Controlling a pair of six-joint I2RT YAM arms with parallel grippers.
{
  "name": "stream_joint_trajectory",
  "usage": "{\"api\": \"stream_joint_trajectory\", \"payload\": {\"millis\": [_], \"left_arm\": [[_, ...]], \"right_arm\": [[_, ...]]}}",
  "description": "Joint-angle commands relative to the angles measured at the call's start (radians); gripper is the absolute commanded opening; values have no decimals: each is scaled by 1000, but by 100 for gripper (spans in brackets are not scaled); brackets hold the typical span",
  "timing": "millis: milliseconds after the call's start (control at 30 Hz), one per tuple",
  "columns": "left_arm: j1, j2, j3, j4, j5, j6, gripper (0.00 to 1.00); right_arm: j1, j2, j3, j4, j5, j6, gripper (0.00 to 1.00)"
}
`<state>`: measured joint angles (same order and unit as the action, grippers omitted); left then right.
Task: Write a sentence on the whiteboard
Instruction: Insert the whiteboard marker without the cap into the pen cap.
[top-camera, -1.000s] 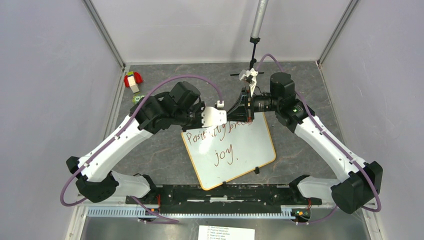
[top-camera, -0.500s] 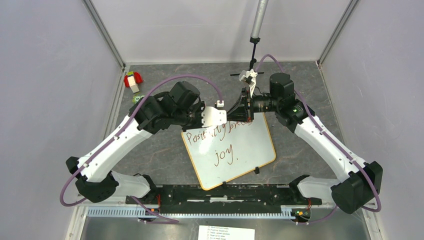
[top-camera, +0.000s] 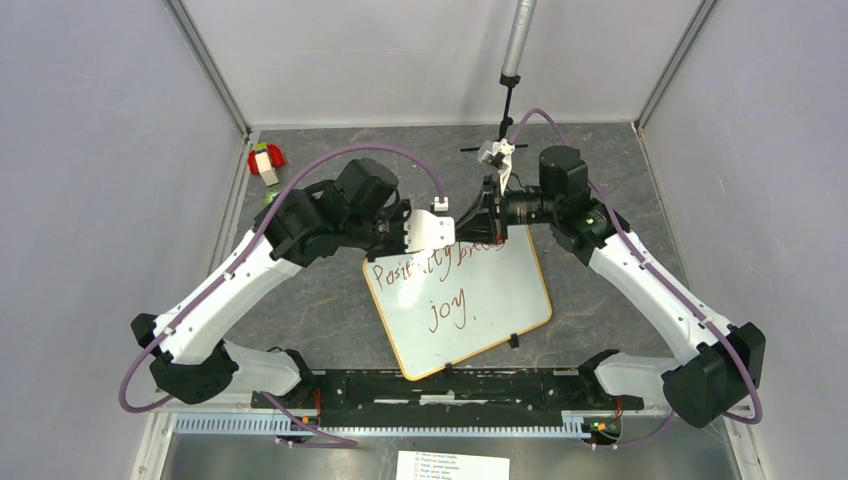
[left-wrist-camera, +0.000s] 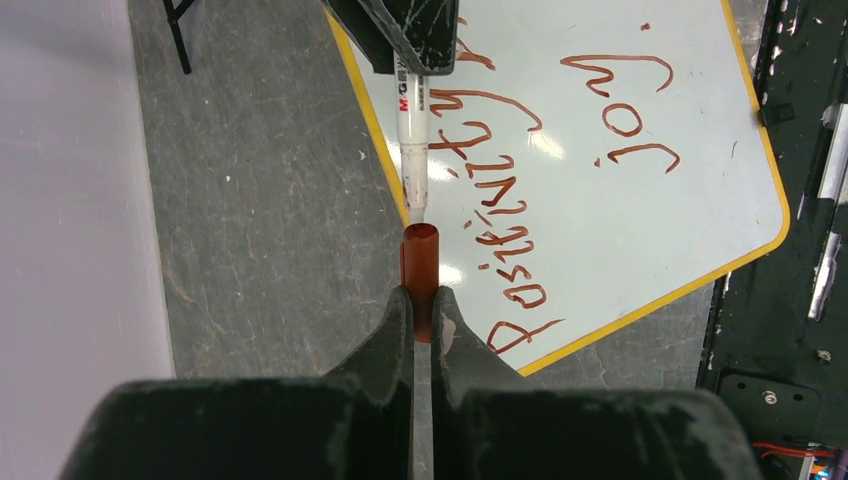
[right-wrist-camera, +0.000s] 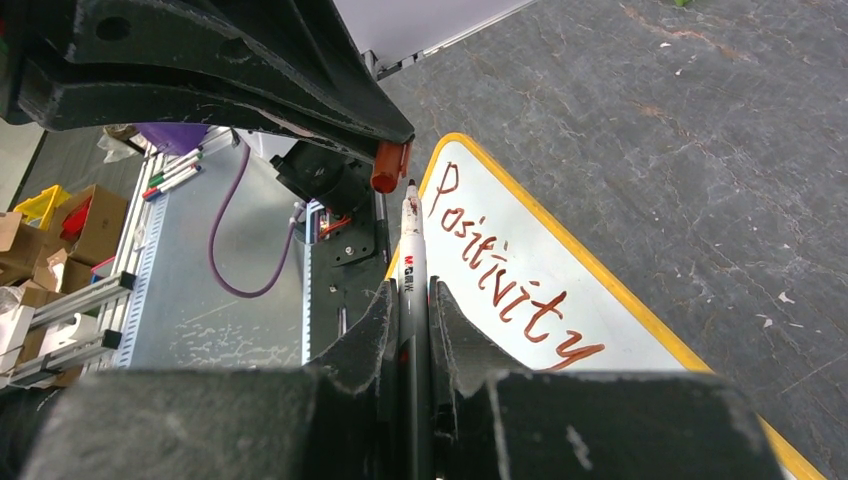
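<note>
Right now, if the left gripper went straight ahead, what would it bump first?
Probably the marker in the right gripper; the left gripper's red cap seems lined up with its tip.

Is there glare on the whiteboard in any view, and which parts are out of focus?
Left wrist view: two small glare spots on the whiteboard beside the sentence; the left pincer, near the lens, is soft. Right wrist view: no glare, right pincer blurred, writing sharp. Top view: even light, but a glare patch on the whiteboard.

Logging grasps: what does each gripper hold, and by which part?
Left gripper: red cap, by its rear end. Right gripper: marker, by the barrel.
</note>
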<state>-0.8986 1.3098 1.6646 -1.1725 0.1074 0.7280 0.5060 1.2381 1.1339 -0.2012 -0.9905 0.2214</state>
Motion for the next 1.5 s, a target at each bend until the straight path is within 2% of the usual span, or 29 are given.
{"api": "stream_joint_trajectory", "payload": {"millis": [0,233,467,800,1467], "left_arm": [[-12,14,47,21,20,-45,2],[-17,1,31,15,-25,-44,2],[-8,-57,-53,-6,-94,-7,2],[-10,-25,-34,-18,-45,-7,2],[-20,-13,-20,-42,0,-6,2]], "right_arm": [[12,-13,9,16,-7,-13,0],[14,-22,25,-29,28,-51,0],[13,-38,48,-84,43,-101,0],[20,-32,40,-35,-15,-50,0],[35,-21,45,-26,-15,-47,0]]}}
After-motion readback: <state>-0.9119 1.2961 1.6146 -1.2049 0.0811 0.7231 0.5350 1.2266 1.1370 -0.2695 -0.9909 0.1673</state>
